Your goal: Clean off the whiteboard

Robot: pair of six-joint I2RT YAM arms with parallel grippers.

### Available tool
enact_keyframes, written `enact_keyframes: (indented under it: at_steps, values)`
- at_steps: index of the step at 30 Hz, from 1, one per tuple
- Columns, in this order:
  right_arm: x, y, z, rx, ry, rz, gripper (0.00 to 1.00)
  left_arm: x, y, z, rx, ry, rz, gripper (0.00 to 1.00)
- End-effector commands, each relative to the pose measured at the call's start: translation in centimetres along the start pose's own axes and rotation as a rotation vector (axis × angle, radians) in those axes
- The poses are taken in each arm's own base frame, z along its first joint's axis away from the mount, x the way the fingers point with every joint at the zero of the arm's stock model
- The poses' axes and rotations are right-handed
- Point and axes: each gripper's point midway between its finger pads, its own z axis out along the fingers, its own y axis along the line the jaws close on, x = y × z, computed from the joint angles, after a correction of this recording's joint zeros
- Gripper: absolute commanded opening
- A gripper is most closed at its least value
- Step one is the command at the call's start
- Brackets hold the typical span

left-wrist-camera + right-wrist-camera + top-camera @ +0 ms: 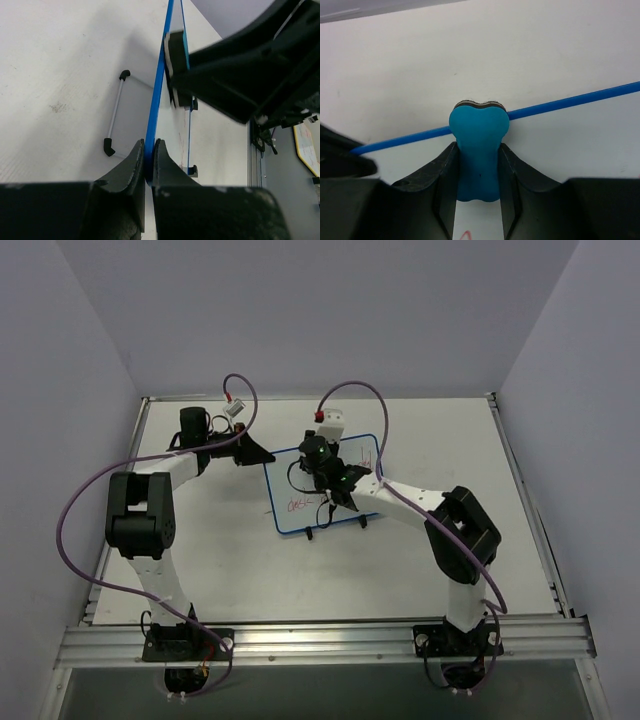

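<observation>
The whiteboard (295, 480), white with a thin blue frame and two black feet, stands mid-table with red words (300, 503) on its lower left and at its right edge. My left gripper (264, 455) is shut on the frame at the board's upper left corner; in the left wrist view both fingers (135, 165) pinch the blue edge (157, 95). My right gripper (318, 454) is shut on the blue bone-shaped eraser (478, 125), which presses on the board face (570, 150) at its top frame. The eraser also shows in the left wrist view (176, 60).
The small white block with a red cap (328, 420) is my right arm's wrist camera. Purple cables loop over both arms. A metal rail (320, 640) runs along the near table edge, and walls close in at left, right and back.
</observation>
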Motion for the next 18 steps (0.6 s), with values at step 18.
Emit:
enact_keyframes:
  at_steps: [18]
  values:
    - [9.8, -18.3, -2.5, 0.352, 0.157, 0.127, 0.00, -1.0, -0.1, 1.0, -0.030, 0.005, 0.186, 0.02]
